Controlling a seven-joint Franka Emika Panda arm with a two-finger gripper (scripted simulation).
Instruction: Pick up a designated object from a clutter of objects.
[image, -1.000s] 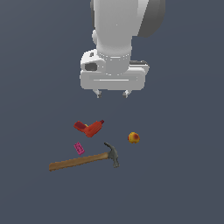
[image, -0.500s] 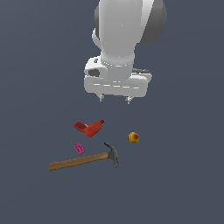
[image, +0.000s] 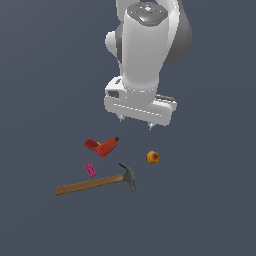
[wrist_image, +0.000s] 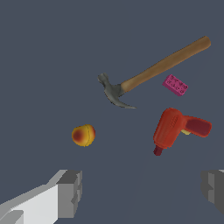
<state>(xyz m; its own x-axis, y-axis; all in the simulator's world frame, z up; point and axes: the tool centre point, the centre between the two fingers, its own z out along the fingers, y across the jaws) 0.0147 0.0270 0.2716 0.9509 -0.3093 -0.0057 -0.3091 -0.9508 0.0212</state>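
The designated object, a small orange-yellow ball with red patches (image: 153, 157) (wrist_image: 83, 135), lies alone on the dark floor. In the exterior view, a wooden-handled hammer (image: 95, 183) (wrist_image: 153, 72), a red drill-shaped tool (image: 102, 146) (wrist_image: 175, 127) and a small pink toy brick (image: 90, 170) (wrist_image: 175, 85) lie to its left as the clutter of objects. My gripper (image: 135, 122) (wrist_image: 142, 190) hangs open well above the floor, behind the ball and the drill, holding nothing. Two grey fingers show at the bottom of the wrist view.
The floor (image: 210, 200) is a plain dark grey-blue surface all around the clutter. The white arm (image: 147, 55) rises behind the objects in the exterior view.
The arm has shifted toward the exterior view's right and come a little lower, bringing the open gripper closer to the ball. The objects have not moved.
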